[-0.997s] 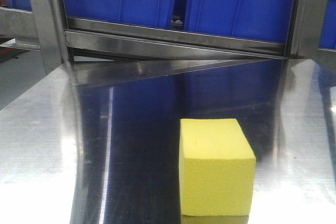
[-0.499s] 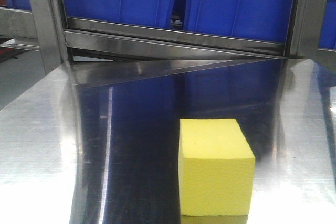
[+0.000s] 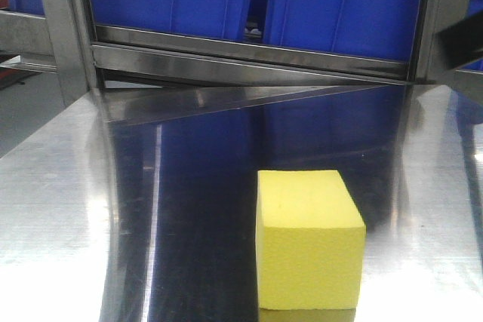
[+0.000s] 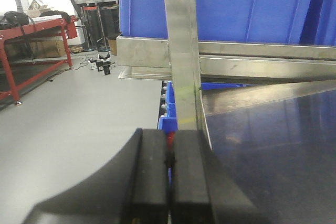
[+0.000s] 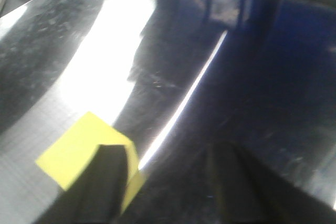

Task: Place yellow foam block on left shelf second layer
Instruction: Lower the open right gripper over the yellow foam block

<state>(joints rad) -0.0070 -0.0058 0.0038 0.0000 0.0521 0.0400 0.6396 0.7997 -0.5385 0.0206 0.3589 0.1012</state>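
The yellow foam block (image 3: pixel 309 243) stands on the shiny steel table (image 3: pixel 68 209), near its front edge and right of the middle. In the right wrist view the yellow foam block (image 5: pixel 73 148) lies low on the left, partly behind my right gripper's left finger (image 5: pixel 107 182). The right gripper (image 5: pixel 169 153) hovers over the table, open, its jaws spread wide with only bare steel between them. My left gripper (image 4: pixel 170 145) is shut with nothing in it, at the table's left edge facing a steel shelf post (image 4: pixel 184 51).
A steel shelf frame (image 3: pixel 249 58) runs along the back of the table, with blue plastic bins (image 3: pixel 339 5) on it. A dark blurred shape (image 3: pixel 462 35) is at the right edge of the front view. Left of the table there is grey floor (image 4: pixel 79 108) and a red-legged bench (image 4: pixel 37 30).
A dark blurred shape has come into the upper right edge of the front view. The yellow foam block has stayed where it was on the table.
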